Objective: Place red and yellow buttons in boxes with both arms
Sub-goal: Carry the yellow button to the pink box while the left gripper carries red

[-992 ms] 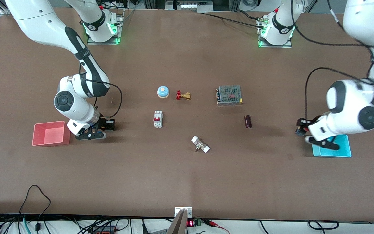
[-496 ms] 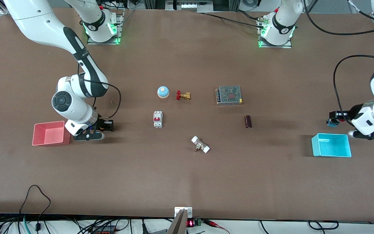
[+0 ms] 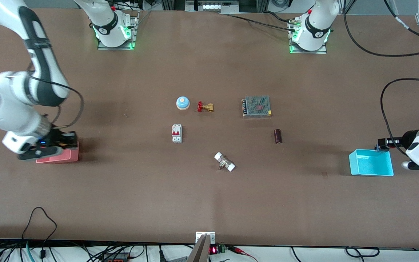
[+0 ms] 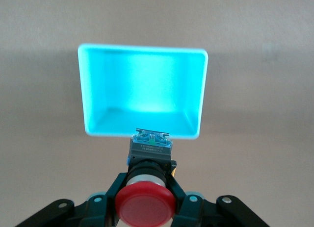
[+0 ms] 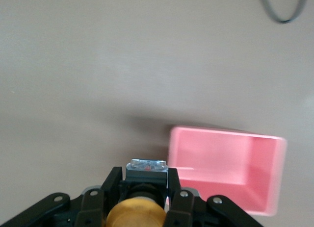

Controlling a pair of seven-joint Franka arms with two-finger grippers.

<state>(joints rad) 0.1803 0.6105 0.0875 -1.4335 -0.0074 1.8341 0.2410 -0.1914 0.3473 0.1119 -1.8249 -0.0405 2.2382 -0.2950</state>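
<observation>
My left gripper [image 3: 386, 142] is shut on the red button [image 4: 145, 202], whose black body points at the cyan box [image 3: 371, 165]. It hangs by that box's rim at the corner toward the left arm's end. In the left wrist view the cyan box [image 4: 142, 89] is empty and lies just past the left gripper [image 4: 149, 180]. My right gripper [image 3: 66, 141] is shut on the yellow button [image 5: 136, 212] and hangs over the edge of the pink box [image 3: 67, 156]. The right wrist view shows the pink box [image 5: 230, 163] empty beside the right gripper [image 5: 143, 188].
In the middle of the table lie a blue dome [image 3: 182, 103], a brass valve [image 3: 205, 107], a grey mesh-topped unit [image 3: 256, 106], a white breaker [image 3: 176, 133], a dark cylinder [image 3: 278, 136] and a white fitting [image 3: 224, 162].
The right arm rose and swung toward its own end of the table, from beside the pink box to over its edge. The left gripper swung off the cyan box, then came back to its rim.
</observation>
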